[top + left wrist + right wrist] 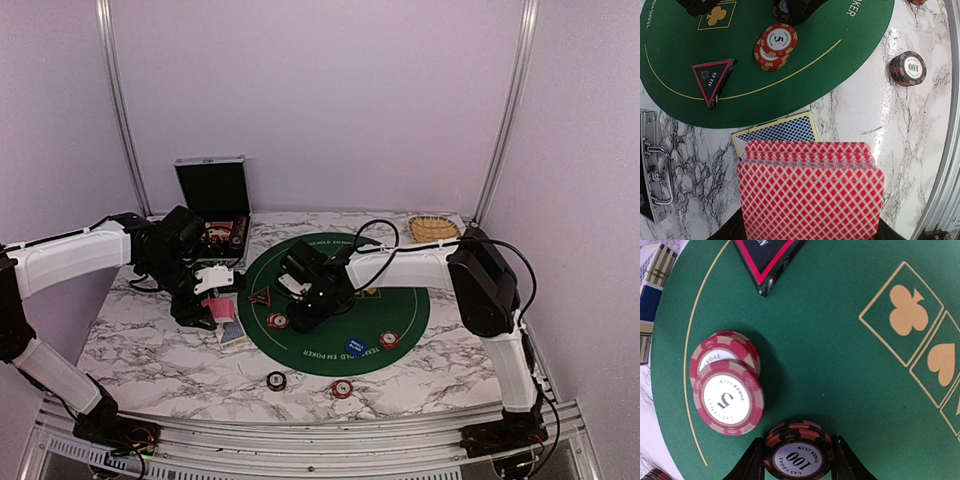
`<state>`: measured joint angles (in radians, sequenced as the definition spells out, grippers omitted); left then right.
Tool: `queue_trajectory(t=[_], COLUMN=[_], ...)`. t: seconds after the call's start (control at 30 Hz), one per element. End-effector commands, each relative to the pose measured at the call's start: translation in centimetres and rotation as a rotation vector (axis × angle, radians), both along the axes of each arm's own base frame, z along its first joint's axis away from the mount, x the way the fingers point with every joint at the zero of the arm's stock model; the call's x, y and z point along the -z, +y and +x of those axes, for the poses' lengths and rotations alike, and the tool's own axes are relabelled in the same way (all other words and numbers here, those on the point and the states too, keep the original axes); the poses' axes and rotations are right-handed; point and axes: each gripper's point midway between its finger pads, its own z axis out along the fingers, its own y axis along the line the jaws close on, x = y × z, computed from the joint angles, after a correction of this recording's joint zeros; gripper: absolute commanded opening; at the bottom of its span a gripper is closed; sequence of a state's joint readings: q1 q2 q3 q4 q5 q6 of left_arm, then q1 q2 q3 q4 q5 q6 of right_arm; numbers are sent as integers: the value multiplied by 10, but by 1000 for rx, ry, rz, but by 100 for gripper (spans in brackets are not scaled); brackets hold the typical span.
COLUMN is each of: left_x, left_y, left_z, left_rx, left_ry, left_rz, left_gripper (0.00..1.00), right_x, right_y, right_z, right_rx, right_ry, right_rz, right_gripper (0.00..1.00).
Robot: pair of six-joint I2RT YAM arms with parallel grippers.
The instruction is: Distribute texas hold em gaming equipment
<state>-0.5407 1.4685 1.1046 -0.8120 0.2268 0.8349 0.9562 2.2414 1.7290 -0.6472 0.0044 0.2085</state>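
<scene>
The right gripper (797, 462) is closed part-way on a stack of dark 100 chips (798, 450), one finger against each side of the rim. The stack sits over the left part of the green mat (840, 365), just beside the red 5 chips (730, 392) and below the triangular marker (765, 260). Whether it rests on the felt or hangs just above it I cannot tell.

The chips look hard, smooth-edged and fairly dense. A loose stack can shear or drop its lower chips, so a level grip across the rim at mid-height seems the right hold.

The right arm reaches in from the right with its elbow raised and its wrist pitched down. The left gripper (215, 300) is clamped on a deck of red-backed cards (810, 195) (thin, slippery, quick to splay). It hovers over the marble table (860, 110) by a blue-backed card (785, 131).
</scene>
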Motion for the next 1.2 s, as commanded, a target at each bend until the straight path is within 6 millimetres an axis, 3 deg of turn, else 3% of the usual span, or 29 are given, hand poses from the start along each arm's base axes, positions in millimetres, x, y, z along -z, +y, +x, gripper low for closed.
queue_trajectory(t=[0.0,0.23,0.57,0.63,0.7,0.83,1.17], left_x=[-15,-15,-15,-16,-16,-17,-17], left_y=[0,-1,0,0,0,-1,-1], left_z=[0,0,-1,-1,-1,-1,-1], left_rx=[3,4,3,3,4,5,4], left_ry=[-21,-19,-18,-19,-18,-21,-13], left_rz=[-22,-25,-24,-27,-27,-27,-27], left_gripper=[0,0,0,0,0,0,0], right_x=[3,11,13,14,13,1,-52], right_y=[17,22,31,30,27,23,8], right_z=[-27,-45,-52,-51,-50,-43,-43], right_rx=[-67,-95,-106,-103,-93,-74,-64], right_ry=[47,79,115,115,105,70,-27], right_rz=[19,10,37,28,18,10,-3], right_gripper=[11,13,18,25,37,55,58])
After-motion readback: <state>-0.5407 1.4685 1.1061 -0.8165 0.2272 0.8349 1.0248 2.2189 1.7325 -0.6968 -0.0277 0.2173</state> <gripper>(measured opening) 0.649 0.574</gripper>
